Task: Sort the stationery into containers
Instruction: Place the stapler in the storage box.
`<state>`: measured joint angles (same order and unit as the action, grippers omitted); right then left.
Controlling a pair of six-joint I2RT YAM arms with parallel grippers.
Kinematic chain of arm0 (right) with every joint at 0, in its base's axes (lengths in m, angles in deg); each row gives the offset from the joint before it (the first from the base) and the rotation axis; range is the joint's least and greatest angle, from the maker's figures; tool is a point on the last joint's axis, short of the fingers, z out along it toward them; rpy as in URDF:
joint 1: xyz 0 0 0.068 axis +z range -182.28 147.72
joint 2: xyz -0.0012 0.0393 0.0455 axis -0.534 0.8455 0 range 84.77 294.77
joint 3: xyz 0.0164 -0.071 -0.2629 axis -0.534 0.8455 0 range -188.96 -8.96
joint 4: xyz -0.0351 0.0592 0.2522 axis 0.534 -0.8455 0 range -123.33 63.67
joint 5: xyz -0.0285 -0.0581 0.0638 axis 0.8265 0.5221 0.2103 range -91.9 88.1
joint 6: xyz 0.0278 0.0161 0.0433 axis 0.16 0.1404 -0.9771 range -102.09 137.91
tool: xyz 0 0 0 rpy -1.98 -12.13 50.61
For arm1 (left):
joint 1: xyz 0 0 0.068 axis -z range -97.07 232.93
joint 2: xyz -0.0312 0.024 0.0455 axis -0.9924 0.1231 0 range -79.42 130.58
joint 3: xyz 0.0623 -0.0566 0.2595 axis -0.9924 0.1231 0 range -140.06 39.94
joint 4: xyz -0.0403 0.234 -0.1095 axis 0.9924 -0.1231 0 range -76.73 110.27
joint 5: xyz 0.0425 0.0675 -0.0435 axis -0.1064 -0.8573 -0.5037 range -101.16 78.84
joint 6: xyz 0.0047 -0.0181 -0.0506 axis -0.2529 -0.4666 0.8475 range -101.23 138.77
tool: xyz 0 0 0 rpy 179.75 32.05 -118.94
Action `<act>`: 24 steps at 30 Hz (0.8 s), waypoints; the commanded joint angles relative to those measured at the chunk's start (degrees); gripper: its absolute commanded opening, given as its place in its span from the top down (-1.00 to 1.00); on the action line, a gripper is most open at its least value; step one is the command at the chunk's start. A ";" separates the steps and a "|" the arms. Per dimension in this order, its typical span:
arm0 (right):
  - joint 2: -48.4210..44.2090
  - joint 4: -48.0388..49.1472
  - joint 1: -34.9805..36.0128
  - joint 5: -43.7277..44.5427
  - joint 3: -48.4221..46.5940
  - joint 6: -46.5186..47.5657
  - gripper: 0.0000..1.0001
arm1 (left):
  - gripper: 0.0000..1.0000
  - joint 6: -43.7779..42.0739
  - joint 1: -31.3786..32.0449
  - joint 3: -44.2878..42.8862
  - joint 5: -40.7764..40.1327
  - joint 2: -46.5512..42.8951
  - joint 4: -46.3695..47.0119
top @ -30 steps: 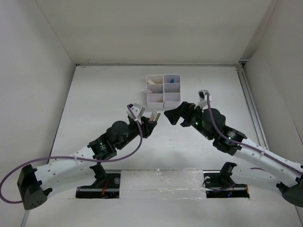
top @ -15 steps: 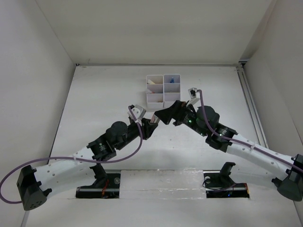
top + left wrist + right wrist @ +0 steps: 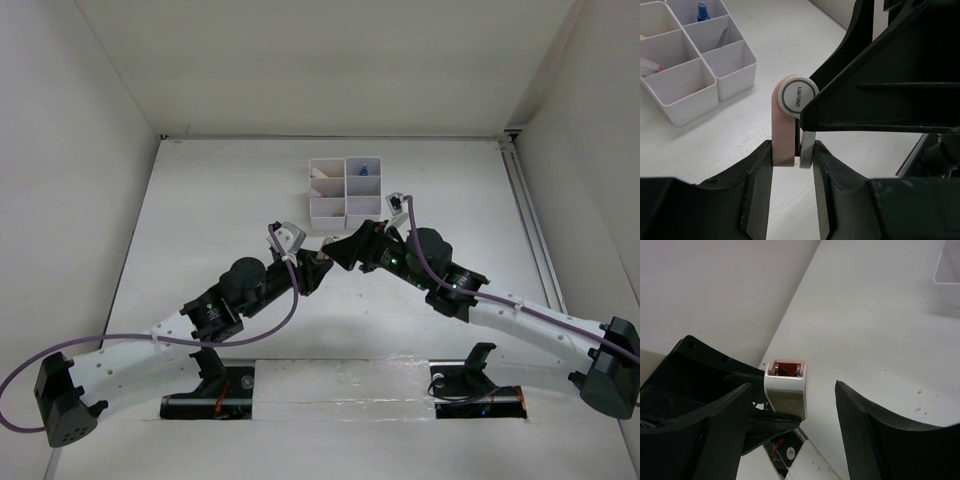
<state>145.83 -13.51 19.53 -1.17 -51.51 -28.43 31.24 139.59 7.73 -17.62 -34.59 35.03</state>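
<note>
Handover in mid-air: left claw point(image 3: 792, 156) clamps the pink stapler upright above the worktop point(image 3: 790, 45), near the containers point(image 3: 690, 107), so the right claw point(image 3: 792, 386), jaws apart around it, can likely take over.

Top cam: high, behind both bases point(image 3: 212, 388), looking down, wide; wrist cams: close behind own fingers point(image 3: 756, 200), facing each other; all share the pink-white item point(image 3: 789, 130).

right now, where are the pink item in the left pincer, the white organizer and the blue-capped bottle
pink item point(image 3: 782, 135): left wrist view, pink side
white organizer point(image 3: 692, 106): left wrist view, near wall
blue-capped bottle point(image 3: 701, 11): left wrist view, blue cap
</note>
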 commanded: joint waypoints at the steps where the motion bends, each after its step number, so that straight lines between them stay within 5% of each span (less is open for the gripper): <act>1: 0.46 5.29 -0.22 -1.52 0.53 -0.76 -0.43 | 1.00 -0.69 0.29 -0.23 0.75 -0.54 3.60; 11: 1.61 7.92 -0.22 -1.52 0.53 -0.76 -0.07 | 1.00 -0.69 0.29 -0.23 2.42 0.07 3.60; 16: 2.75 7.92 -0.22 -2.05 0.53 -0.76 0.77 | 1.00 -0.69 0.29 -0.23 2.42 0.07 3.08; 18: 2.75 7.92 -0.22 -2.05 0.53 -1.29 0.99 | 1.00 -0.69 0.29 -0.23 2.42 0.07 3.08; 20: 2.75 7.92 -0.22 -2.05 0.53 -1.29 1.00 | 1.00 -0.69 0.29 -0.23 0.76 0.07 3.08; 22: 2.06 7.92 -0.22 -1.18 0.53 -1.29 1.00 | 0.55 0.00 0.29 -0.23 -0.39 0.07 2.47; 24: 1.44 7.40 -0.22 0.92 0.53 -0.76 1.00 | -0.18 0.54 0.29 -0.93 -2.24 0.59 1.77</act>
<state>148.56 -9.38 19.42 -1.81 -51.09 -29.02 31.06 139.59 7.73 -18.01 -34.08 34.57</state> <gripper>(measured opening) 0.397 0.523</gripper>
